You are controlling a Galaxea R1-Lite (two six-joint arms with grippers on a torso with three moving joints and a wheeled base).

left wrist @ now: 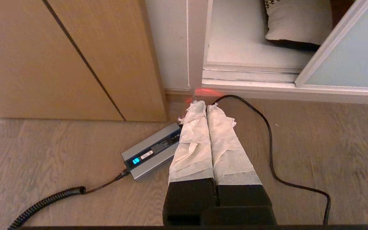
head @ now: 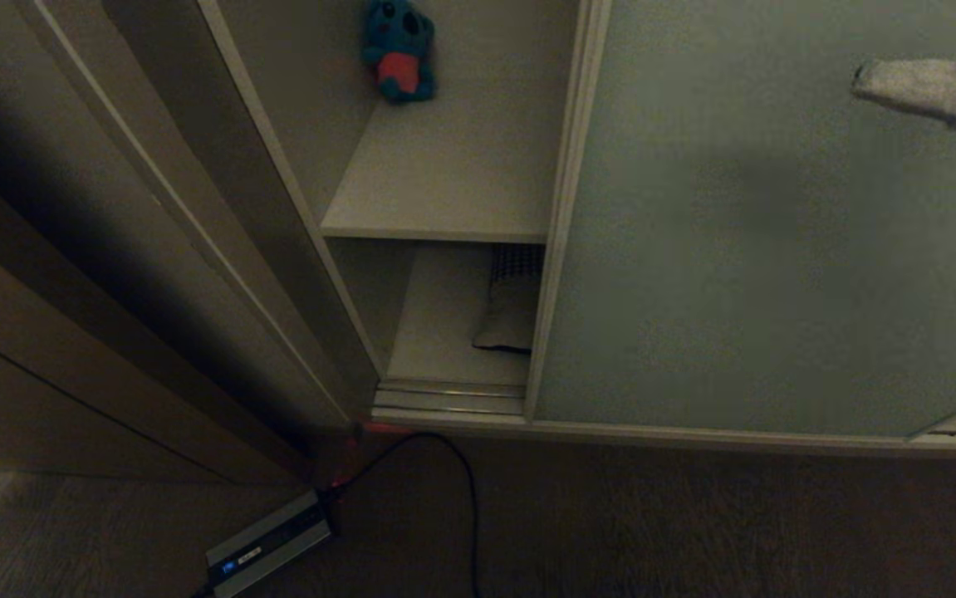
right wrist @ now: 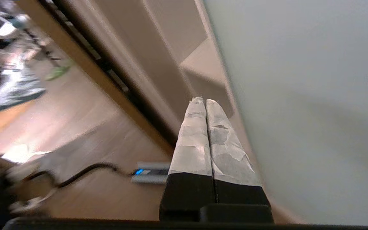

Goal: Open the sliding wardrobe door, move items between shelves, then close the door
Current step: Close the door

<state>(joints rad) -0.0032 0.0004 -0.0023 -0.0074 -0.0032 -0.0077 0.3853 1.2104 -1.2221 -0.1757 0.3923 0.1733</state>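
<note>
The pale grey-green sliding wardrobe door point(head: 760, 232) covers the right part of the wardrobe, leaving a narrow opening at its left edge. On the upper shelf point(head: 444, 191) sits a teal koala plush point(head: 399, 50) with a pink belly. The cushion point(head: 513, 307) lies on the lower shelf point(head: 436, 332), half hidden behind the door edge. My right gripper point(head: 864, 79) is shut and empty, up in front of the door at the far right point(right wrist: 203, 100). My left gripper point(left wrist: 204, 103) is shut and empty, parked low over the floor, pointing at the wardrobe's bottom corner.
A grey charger box point(head: 270, 544) with a blue light lies on the wooden floor, with a black cable point(head: 465, 498) running up to the wardrobe base. Brown wooden panelling point(head: 71, 316) stands on the left. The ribbed floor track point(head: 448, 399) runs under the opening.
</note>
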